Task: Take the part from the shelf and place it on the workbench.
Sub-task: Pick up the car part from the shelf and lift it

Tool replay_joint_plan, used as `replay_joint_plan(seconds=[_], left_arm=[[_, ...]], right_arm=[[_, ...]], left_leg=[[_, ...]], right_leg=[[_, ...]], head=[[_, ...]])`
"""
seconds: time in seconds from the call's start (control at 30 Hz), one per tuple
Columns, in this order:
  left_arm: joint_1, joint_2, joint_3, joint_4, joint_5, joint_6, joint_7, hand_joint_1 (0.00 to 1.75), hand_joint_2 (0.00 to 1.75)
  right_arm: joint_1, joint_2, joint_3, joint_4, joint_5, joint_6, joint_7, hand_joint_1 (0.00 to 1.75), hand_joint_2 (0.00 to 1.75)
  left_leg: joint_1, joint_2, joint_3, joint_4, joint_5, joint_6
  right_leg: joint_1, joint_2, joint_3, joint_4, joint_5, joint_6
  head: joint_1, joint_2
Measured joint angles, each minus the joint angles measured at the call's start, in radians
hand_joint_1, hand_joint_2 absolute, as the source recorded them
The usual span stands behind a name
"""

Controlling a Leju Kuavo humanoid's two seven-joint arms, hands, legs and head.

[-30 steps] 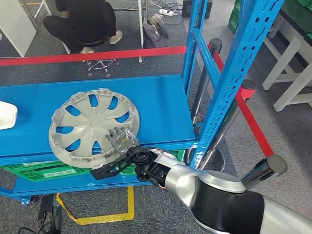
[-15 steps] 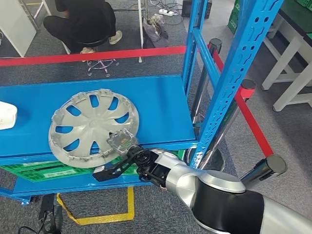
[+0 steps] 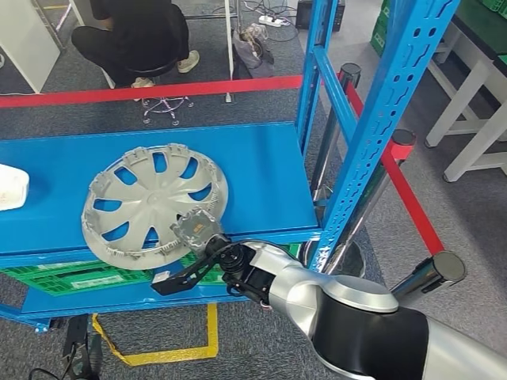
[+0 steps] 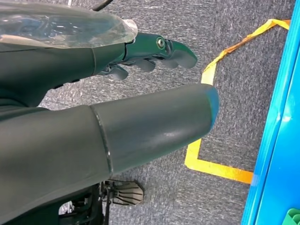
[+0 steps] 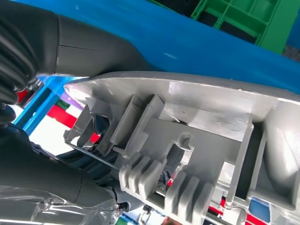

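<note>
Head view – part: a silver wheel cover (image 3: 152, 206) lies on the blue shelf (image 3: 263, 178), its near edge raised and overhanging the shelf's front lip.
Head view – right hand (image 3: 196, 227): it sits at the wheel cover's near rim, on the right side, and grips it; the fingers are mostly hidden under the hand's back and the rim.
Head view – right arm (image 3: 335, 313): silver and black, coming in from the lower right, cut off by the picture's edge.
Head view – surroundings: a white object (image 3: 12, 187) at the shelf's far left is cut by the edge; a green crate (image 3: 71, 275) shows partly below the shelf; a person (image 3: 128, 36) in dark clothes sits beyond the red barrier belt (image 3: 150, 91), head out of frame.
Left wrist view – left hand (image 4: 152, 89): it hangs over grey carpet (image 4: 240, 93) with yellow tape (image 4: 215, 166); the thumb is stretched out, the dark fingers extended, nothing between them.
Right wrist view – right hand (image 5: 53, 93): the thumb lies along the wheel cover's rim, the ribbed clips of its underside close up; the other fingers are largely hidden behind it.
</note>
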Motion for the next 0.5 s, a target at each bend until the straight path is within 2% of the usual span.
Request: replay_joint_plan(seconds=[0.33, 0.5], left_arm=[[0.001, 0.0, -0.001, 0.001, 0.009, 0.004, -0.002, 0.0, 0.0], [0.004, 0.001, -0.001, 0.002, 0.019, 0.042, -0.033, 0.0, 0.0]], right_arm=[[-0.012, -0.01, 0.009, 0.0, 0.019, -0.039, 0.01, 1.75, 1.75], [-0.041, -0.028, -0.009, -0.021, -0.022, -0.123, 0.003, 1.75, 1.75]], left_leg=[[0.0, 0.0, 0.0, 0.0, 0.0, 0.0], [0.0, 0.0, 0.0, 0.0, 0.0, 0.0]], right_leg=[[0.0, 0.0, 0.0, 0.0, 0.0, 0.0], [0.0, 0.0, 0.0, 0.0, 0.0, 0.0]], head=[[0.0, 0.0], [0.0, 0.0]])
